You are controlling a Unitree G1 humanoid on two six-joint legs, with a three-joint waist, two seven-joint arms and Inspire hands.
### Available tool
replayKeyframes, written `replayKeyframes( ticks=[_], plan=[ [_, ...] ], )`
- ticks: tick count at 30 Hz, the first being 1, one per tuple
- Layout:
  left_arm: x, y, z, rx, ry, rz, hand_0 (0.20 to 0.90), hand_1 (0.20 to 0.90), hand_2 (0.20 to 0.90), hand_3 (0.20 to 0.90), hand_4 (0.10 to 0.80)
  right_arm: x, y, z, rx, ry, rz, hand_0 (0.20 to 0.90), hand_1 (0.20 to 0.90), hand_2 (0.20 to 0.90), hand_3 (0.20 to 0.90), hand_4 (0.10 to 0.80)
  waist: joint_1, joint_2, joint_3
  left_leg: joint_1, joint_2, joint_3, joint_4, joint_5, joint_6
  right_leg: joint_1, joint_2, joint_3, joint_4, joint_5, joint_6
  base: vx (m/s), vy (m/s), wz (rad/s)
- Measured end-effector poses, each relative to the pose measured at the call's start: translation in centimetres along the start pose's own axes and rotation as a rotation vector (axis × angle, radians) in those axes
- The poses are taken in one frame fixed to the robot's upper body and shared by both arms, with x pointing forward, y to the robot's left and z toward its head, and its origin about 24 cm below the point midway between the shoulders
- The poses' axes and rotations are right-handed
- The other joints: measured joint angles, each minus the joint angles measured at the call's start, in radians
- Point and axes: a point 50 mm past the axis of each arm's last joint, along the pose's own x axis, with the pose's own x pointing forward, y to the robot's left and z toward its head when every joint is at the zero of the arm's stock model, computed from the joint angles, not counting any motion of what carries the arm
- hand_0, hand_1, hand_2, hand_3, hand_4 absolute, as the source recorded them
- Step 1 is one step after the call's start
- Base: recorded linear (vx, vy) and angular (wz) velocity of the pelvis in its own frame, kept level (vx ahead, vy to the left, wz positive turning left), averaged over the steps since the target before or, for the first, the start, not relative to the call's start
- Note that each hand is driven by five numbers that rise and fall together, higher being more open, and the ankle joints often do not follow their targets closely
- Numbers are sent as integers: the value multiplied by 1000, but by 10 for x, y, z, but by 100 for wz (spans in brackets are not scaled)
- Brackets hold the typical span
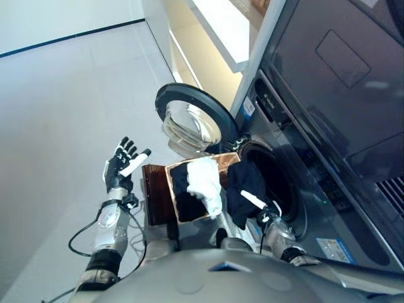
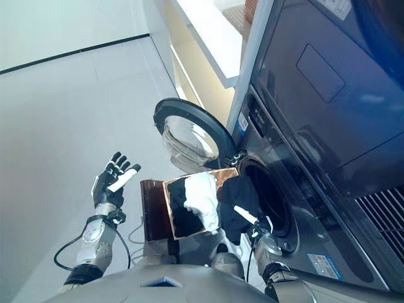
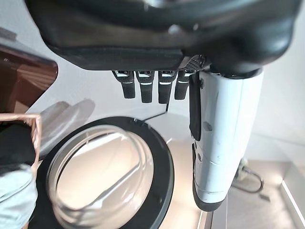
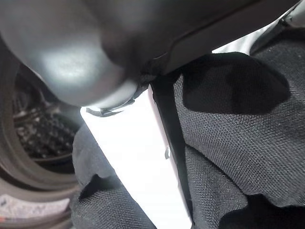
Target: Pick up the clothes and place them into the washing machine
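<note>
one dark garment [image 1: 243, 189] pinched in right hand [image 1: 268, 214] at washer opening [image 1: 281, 183], left hand [image 1: 120, 165] spread, empty

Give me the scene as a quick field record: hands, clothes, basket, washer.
left hand: open, raised clear of everything, holds nothing
right hand: shut on black garment, at the drum opening
black garment: hanging from the right hand, partly over the drum rim, not yet fully inside
basket: beside the washer, still holds a white garment and dark cloth
washer: door swung wide open, drum accessible
</note>
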Motion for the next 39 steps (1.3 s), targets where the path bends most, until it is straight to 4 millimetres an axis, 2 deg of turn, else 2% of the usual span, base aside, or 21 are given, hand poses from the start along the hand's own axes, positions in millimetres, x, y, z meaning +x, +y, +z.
replayKeyframes(
  ticks=[3, 4, 5, 7, 10, 13, 14, 19, 26, 29, 31, 35, 39],
  plan=[
    [2, -6, 5, -6, -21, -29, 900, 900, 900, 900, 800, 8, 15, 25, 30, -61, 15, 200, 200, 200, 200, 300, 3, 21, 24, -37, 1, 12, 10, 4, 5, -56, -1, 19, 33, -1, 2, -138, 30, -16],
    [6, -11, 9, -9, -34, -46, 900, 900, 900, 900, 800, 13, 26, 45, 51, -111, 33, 200, 200, 200, 200, 300, 5, 32, 57, -73, 2, 9, 41, 2, 4, -104, -6, 30, 72, -8, 5, -84, 33, -19],
    [9, -13, 10, -10, -40, -57, 900, 900, 900, 900, 800, 15, 30, 54, 59, -138, 35, 200, 200, 200, 200, 300, 9, 38, 72, -86, 2, 6, 46, -1, 2, -121, -6, 36, 88, -11, 5, -73, 35, -23],
    [11, -21, 11, -14, -40, -81, 900, 900, 900, 900, 800, 17, 38, 74, 173, -184, 34, 200, 200, 200, 200, 300, 25, 52, 110, -108, -1, 11, 50, 2, 6, -167, -10, 49, 123, -16, 10, -60, 34, -13],
    [11, -18, 11, -23, -43, -59, 900, 900, 900, 900, 800, 18, 43, 84, 258, -221, 32, 200, 200, 200, 200, 300, 27, 50, 129, -145, -4, 12, 72, -4, 3, -227, -17, 50, 190, -45, 11, -109, 34, 2],
    [17, -18, 18, -51, -68, -36, 900, 900, 900, 900, 800, 18, 50, 106, 325, -289, 35, 200, 200, 200, 200, 300, 27, 36, 180, -233, -16, 14, 157, -24, 18, -343, -28, 59, 344, -97, 11, -110, 30, 4],
    [19, -19, 21, -51, -82, -36, 900, 900, 900, 900, 800, 18, 52, 112, 331, -305, 31, 200, 200, 200, 200, 300, 28, 28, 202, -271, -17, 16, 213, -48, 22, -388, -35, 65, 409, -114, 2, -74, 12, 6],
    [29, -25, 31, -69, -114, -22, 900, 900, 900, 900, 800, 17, 57, 117, 394, -326, 28, 200, 200, 200, 200, 300, 28, 4, 244, -372, -21, 23, 398, -127, 25, -473, -57, 69, 571, -188, 6, -35, -13, 5],
    [40, -33, 49, -82, -193, -17, 900, 900, 900, 900, 800, 11, 64, 132, 445, -420, 53, 200, 200, 200, 200, 300, 21, 1, 251, -518, -17, 0, 614, -212, 11, -592, -67, 67, 765, -289, -26, -23, -19, 11],
    [41, -35, 50, -83, -196, -19, 900, 900, 900, 900, 800, 9, 63, 134, 448, -439, 60, 200, 200, 200, 200, 300, 19, 1, 251, -570, -18, -9, 683, -223, 17, -637, -74, 68, 835, -313, -24, 74, -23, 21],
    [38, -33, 46, -82, -181, -10, 900, 900, 900, 900, 800, 9, 62, 130, 450, -427, 44, 200, 200, 200, 200, 300, 22, 1, 251, -579, -16, -22, 709, -243, 4, -638, -74, 65, 856, -333, -32, 18, -17, 8],
    [35, -29, 42, -80, -168, 0, 900, 900, 900, 900, 800, 9, 59, 132, 482, -447, 33, 200, 200, 200, 200, 300, 21, 1, 250, -595, -17, -24, 729, -250, 3, -652, -76, 65, 875, -344, -35, -10, -8, 2],
    [41, -35, 50, -91, -194, -21, 900, 900, 900, 900, 800, 8, 53, 147, 662, -483, 6, 200, 200, 200, 200, 300, 23, 3, 247, -685, -20, -29, 835, -281, 15, -727, -80, 66, 970, -378, -30, -32, -9, 10]
  ],
)
